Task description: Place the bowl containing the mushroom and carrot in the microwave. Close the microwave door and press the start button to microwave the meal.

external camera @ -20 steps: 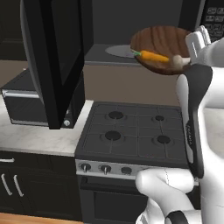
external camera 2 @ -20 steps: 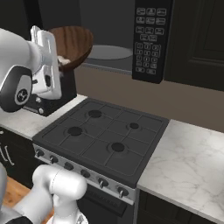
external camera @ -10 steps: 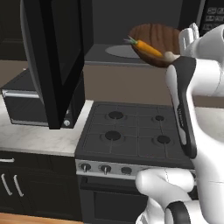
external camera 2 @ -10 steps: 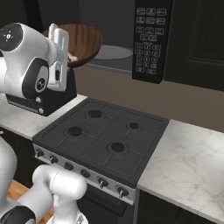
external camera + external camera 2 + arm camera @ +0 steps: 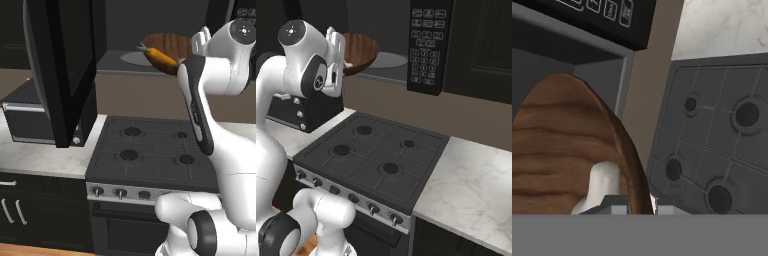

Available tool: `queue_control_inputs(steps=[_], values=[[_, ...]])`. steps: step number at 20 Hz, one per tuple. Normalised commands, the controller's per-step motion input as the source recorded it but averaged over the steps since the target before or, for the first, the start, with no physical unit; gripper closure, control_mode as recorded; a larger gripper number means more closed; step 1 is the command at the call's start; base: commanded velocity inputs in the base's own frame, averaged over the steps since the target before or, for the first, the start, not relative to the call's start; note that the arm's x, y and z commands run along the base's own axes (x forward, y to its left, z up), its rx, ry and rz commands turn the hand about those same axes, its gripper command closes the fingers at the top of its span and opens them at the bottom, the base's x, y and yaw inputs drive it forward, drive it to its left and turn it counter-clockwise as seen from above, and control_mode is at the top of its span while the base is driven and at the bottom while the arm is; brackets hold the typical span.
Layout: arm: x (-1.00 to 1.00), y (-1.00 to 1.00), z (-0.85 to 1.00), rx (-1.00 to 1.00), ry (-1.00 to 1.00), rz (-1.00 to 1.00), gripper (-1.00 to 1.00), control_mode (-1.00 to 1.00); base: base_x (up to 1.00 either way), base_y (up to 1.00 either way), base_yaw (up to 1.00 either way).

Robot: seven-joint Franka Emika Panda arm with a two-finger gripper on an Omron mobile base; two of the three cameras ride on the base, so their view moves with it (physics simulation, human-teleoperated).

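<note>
My gripper [image 5: 641,206] is shut on the rim of the brown wooden bowl [image 5: 562,140], and one fingertip [image 5: 618,208] shows inside the rim beside the whitish mushroom [image 5: 602,186]. In the left base view the bowl [image 5: 169,46] hangs in the air in front of the microwave's open cavity, with the orange carrot [image 5: 161,56] lying at its near edge. From the right, the bowl [image 5: 360,50] hovers just before the grey turntable [image 5: 387,60], left of the microwave's keypad [image 5: 426,45]. The microwave door [image 5: 65,70] stands swung wide open at the left.
A gas stove [image 5: 150,155] lies directly under the arm, its knobs along the front. A black toaster oven [image 5: 30,120] sits on the marble counter [image 5: 35,157] behind the open door. More marble counter [image 5: 476,185] runs to the right of the stove.
The arm has carried the bowl up and in towards the microwave opening. It has shifted left in the left base view and right in the right base view. The grip is unchanged.
</note>
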Motion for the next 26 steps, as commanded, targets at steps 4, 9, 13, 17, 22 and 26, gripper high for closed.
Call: queue_control_inputs(steps=[4,9,13,17,22,26], values=[[0.57,0.00,-0.07,0.00,0.03,0.00,1.00,-1.00,0.00,0.00,0.00],[0.56,0.00,-0.07,0.00,0.02,0.00,1.00,-1.00,0.00,0.00,0.00],[0.58,-0.01,-0.03,0.00,0.02,0.00,1.00,-1.00,0.00,0.00,0.00],[0.62,-0.06,0.00,0.00,0.02,0.00,1.00,-1.00,0.00,0.00,0.00],[0.60,-0.11,0.00,0.00,0.07,0.00,1.00,-1.00,0.00,0.00,0.00],[0.58,-0.04,0.00,0.00,0.08,0.00,1.00,-1.00,0.00,0.00,0.00]])
